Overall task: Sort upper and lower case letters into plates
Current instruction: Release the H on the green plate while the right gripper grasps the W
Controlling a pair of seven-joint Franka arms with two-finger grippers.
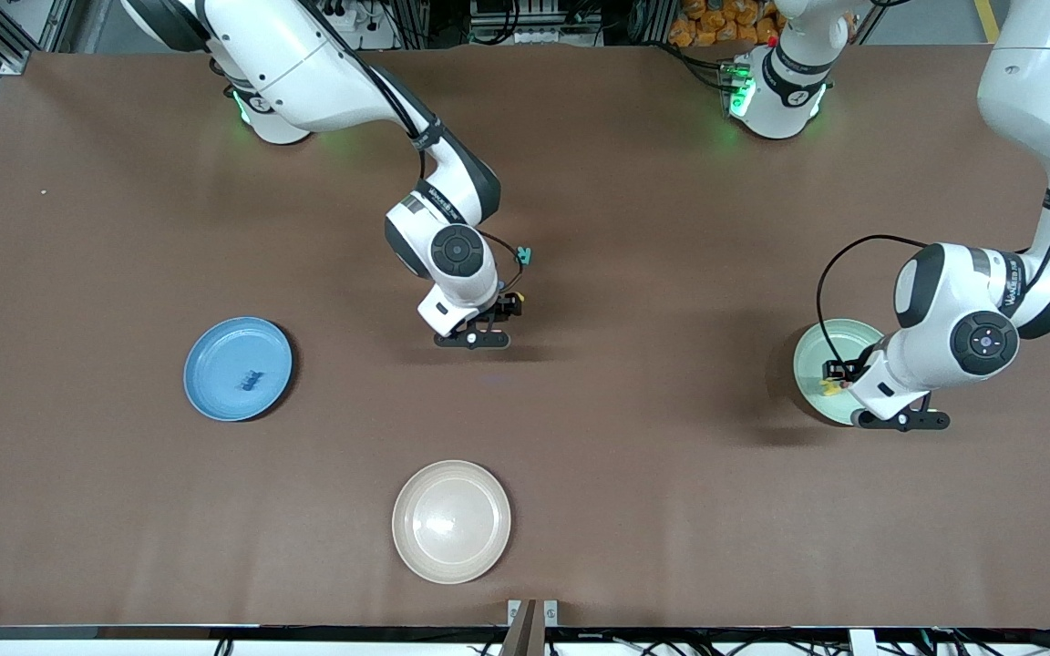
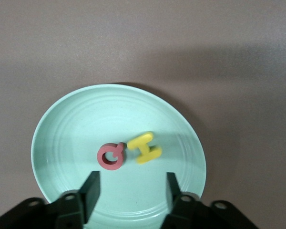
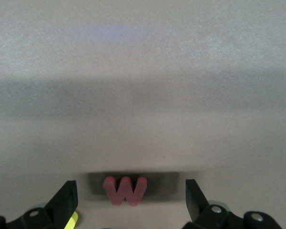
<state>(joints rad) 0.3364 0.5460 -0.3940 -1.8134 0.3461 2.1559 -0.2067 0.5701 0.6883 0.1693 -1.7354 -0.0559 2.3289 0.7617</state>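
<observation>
- Three plates sat on my brown worktop (image 1: 634,228), which ran wide and matte under both arms; past its edge by my bases stood metal framing and cables.
- The light blue plate (image 1: 215,346) lay toward my right arm's end and carried small blue letters (image 1: 248,381); I could not count them.
- The mint green plate (image 2: 86,119) lay toward my left arm's end and held two letters near its middle: a red Q (image 2: 110,156) and a yellow H (image 2: 144,147), just beside each other, both flat.
- The beige plate (image 1: 451,520) lay nearest the front camera, between the other two, with nothing visible in it.
- One red W (image 3: 125,190) lay flat on the bare worktop under my right claw.
- My left claw (image 2: 131,191) hung over the mint green plate, its fingers spread and gripping nothing, the two letters lying just clear of them.
- My right claw (image 3: 131,198) hung low over the middle of the worktop, released wide, its fingers either side of the W and apart from it.
</observation>
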